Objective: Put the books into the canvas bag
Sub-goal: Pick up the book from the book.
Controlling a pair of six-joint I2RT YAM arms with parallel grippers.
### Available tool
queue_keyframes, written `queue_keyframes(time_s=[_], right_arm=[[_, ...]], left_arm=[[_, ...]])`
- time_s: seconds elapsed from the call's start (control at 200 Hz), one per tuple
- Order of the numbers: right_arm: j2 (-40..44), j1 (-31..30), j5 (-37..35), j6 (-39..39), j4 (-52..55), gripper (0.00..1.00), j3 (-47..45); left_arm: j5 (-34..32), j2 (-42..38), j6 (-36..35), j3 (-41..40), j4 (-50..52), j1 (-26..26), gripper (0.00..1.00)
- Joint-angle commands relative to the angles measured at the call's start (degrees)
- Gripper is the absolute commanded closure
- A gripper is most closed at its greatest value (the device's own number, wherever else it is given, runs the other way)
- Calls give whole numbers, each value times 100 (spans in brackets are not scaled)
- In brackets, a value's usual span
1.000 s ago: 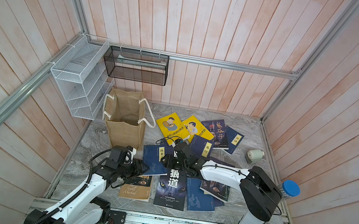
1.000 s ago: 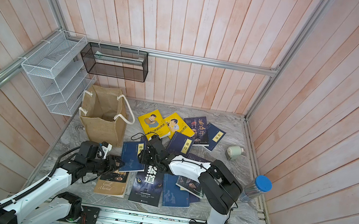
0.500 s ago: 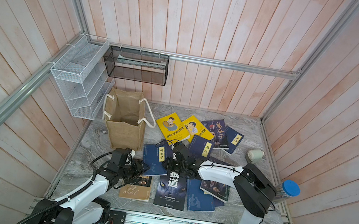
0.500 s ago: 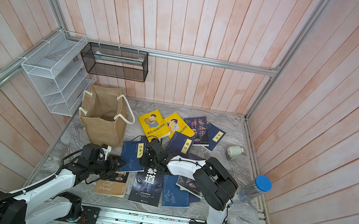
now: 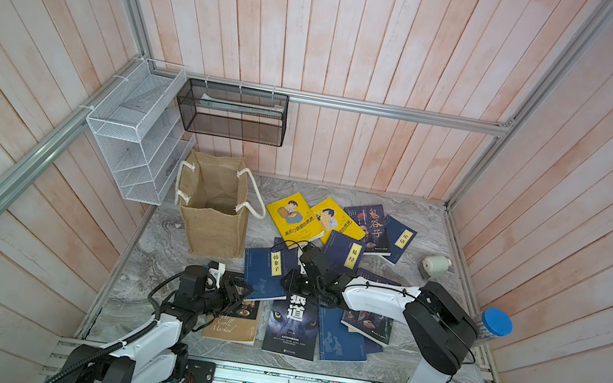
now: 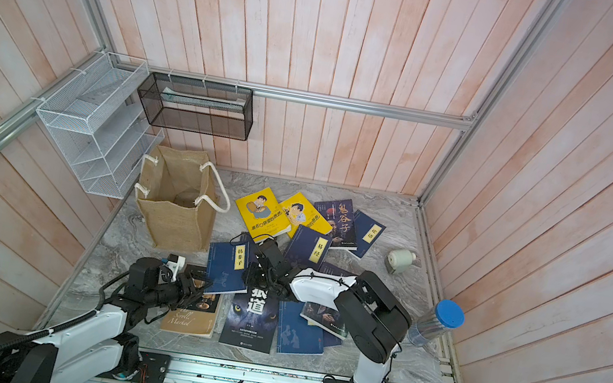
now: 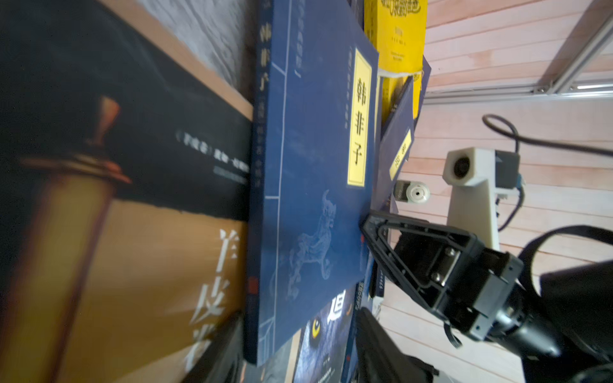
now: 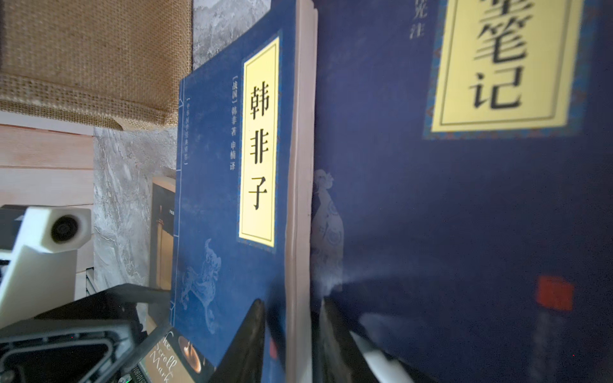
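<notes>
1. Right gripper (image 8: 291,301) is closing on the navy book (image 5: 263,274) – at its page edge.
2. Left gripper (image 5: 239,294) – jaws are held apart at that book's corner.
3. Other books (image 5: 293,321) are spread on the table (image 5: 160,252) beside the bag (image 5: 214,227).

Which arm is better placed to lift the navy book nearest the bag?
Right. The right hand straddles the navy book at its page edge; the left hand is open beside the book's corner, gripping nothing.

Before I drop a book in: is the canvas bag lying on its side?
No, in both top views the canvas bag stands upright with its mouth open upward.
</notes>
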State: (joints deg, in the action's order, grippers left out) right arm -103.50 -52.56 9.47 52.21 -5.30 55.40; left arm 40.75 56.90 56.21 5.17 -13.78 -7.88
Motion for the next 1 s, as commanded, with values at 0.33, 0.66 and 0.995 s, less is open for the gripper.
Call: queue_keyframes(time_s=[0.33, 0.66, 0.995], right_arm=[[224, 5, 215, 375, -450, 75, -697], [234, 15, 327, 290, -665, 75, -792], [1681, 129, -652, 199, -195, 50, -1036]], left_arm=[[684, -589, -134, 246, 1, 15, 61], [433, -81, -131, 199, -508, -85, 84], [-64, -1153, -2184, 1496, 2075, -144, 100]])
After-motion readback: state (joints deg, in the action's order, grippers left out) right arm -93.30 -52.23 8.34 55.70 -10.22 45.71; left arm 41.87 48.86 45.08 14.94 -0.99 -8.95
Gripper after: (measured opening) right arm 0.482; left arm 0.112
